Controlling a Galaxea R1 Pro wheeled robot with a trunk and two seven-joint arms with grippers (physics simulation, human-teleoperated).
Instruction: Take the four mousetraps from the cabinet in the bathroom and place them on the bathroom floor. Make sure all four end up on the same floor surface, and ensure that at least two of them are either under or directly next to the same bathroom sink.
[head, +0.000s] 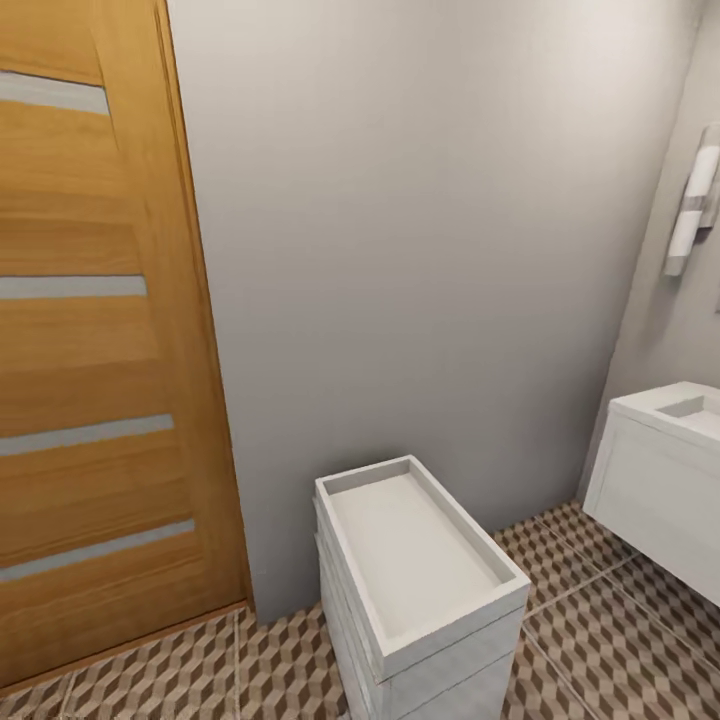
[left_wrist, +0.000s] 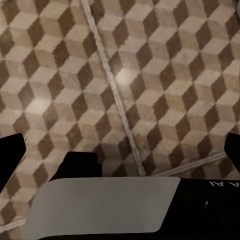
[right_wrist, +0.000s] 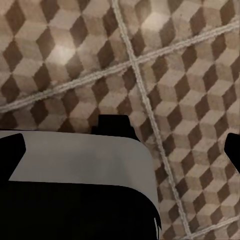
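No mousetraps or wooden cabinet appear before us. From our head camera we see the bathroom floor (head: 620, 640), square tiles printed with a brown, beige and dark cube pattern and pale grout lines. At the right edge stands the bathroom sink (head: 655, 490), a white boxy vanity with plain flat panels, its basin partly cut off. Near the middle, a small white drawer unit (head: 420, 580) with a shallow tray-like top stands on the tiles close to a plain grey wall (head: 420, 230). To the left is an orange-brown wooden door (head: 90, 340) with pale horizontal strips. High on the right wall hangs a white tube-shaped lamp (head: 692, 210).

Both wrist cameras look down at the patterned tiles. Our left claw (left_wrist: 122, 155) is spread wide with nothing between its dark fingertips (left_wrist: 11, 150). Our right claw (right_wrist: 122, 150) is likewise spread and empty.
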